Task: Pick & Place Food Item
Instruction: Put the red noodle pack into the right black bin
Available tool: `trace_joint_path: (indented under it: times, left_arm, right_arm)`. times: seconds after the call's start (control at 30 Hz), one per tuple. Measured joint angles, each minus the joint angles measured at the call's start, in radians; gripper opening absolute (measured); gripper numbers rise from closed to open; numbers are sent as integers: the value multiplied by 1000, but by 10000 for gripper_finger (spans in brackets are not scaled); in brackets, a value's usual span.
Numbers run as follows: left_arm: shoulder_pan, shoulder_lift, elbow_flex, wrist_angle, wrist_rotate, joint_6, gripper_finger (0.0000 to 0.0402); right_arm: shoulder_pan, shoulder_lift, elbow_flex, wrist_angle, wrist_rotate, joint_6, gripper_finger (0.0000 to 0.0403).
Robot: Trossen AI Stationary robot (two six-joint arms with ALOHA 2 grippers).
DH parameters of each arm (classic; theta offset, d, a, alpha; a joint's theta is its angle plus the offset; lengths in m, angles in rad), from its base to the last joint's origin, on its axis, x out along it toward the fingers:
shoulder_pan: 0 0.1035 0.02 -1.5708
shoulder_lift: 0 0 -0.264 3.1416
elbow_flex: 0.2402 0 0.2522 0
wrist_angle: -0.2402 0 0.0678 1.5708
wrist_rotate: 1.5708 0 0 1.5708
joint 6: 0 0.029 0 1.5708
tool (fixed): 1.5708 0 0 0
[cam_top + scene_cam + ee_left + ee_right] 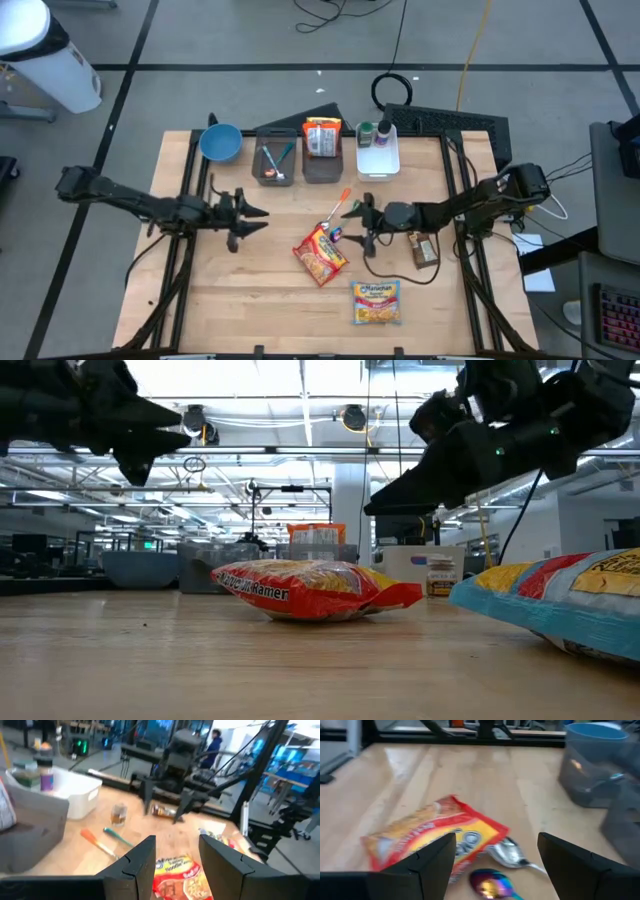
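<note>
- The red ramen packet [320,254] lies flat near the middle of the bench [250,300], tilted at an angle; a second packet [376,302] lies apart from it, nearer the front edge.
- The right end effector [352,222] hovers just beside the red packet's upper corner with its fingers spread wide and nothing between them. In the right wrist view the packet sits between and ahead of the two fingers.
- The left end effector [258,219] hangs off to the packet's left, fingers parted with nothing between them, on the move.
- Likely risk: a spoon [512,854] and an iridescent utensil [492,885] lie touching or just beside the packet's near corner, so a descent there could pinch metal with the wrapper, or knock the utensils aside.
- The packet is puffy and slick; a grip at the thin corner seal may slip or let it swing.
- An orange-handled tool [337,204] lies close too, under the probable path to the grey bins [322,160] at the back, one already holding a packet.
</note>
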Motion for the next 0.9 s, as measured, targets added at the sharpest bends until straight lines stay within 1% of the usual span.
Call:
trace_joint_path:
  times: [0.1, 0.23, 0.3, 0.37, 0.47, 0.57, 0.63, 0.73, 0.9]
  left_arm:
    - [-18, 98, 32, -11, 0, -32, 157]
    - [-21, 209, 85, -30, 53, -102, 157]
    - [-12, 258, 107, -48, 79, -145, 157]
    - [11, 298, 136, -71, 129, -180, 157]
    - [70, 347, 182, -145, 207, -222, 157]
    - [147, 399, 225, -208, 257, -251, 157]
    - [206, 427, 241, -222, 320, -264, 157]
    - [292, 469, 255, -215, 445, -272, 157]
    - [408, 544, 258, -196, 576, -275, 157]
  right_arm:
    - [41, 0, 0, 2, 0, 46, 274]
    - [121, 0, 0, 0, 17, 94, 274]
    - [166, 0, 1, -14, 86, 112, 274]
    - [210, 0, 1, -16, 169, 111, 274]
    - [262, 0, 1, -13, 269, 110, 274]
    - [294, 0, 1, -13, 318, 113, 274]
    - [305, 0, 1, -13, 347, 112, 274]
    - [308, 0, 1, -13, 350, 107, 274]
    - [308, 39, 1, -13, 367, 89, 274]
